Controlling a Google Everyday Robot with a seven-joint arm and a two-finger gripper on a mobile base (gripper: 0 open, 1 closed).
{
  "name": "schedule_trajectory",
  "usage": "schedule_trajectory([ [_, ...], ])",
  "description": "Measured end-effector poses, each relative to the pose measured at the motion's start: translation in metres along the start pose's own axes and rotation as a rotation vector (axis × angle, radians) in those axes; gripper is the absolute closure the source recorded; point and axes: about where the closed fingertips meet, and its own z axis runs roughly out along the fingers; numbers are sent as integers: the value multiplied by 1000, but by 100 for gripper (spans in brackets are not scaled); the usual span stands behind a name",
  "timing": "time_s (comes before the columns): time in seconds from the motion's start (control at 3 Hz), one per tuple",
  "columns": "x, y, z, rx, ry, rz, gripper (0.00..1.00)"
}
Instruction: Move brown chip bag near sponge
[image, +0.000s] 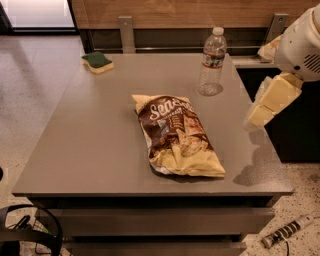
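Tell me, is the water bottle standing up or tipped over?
Upright: the water bottle stands on its base, cap on top. The gripper hangs by the table's right edge.

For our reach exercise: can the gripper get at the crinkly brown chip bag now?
Probably yes: the gripper hangs by the grey table's right edge; only bare tabletop separates it from the brown chip bag.

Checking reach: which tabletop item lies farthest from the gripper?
The green-topped sponge at the far left corner; the gripper hovers by the table's right edge.
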Motion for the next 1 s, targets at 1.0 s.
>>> schedule_trajectory([
  [1.0, -69, 29, 85, -38, 7, 304, 0],
])
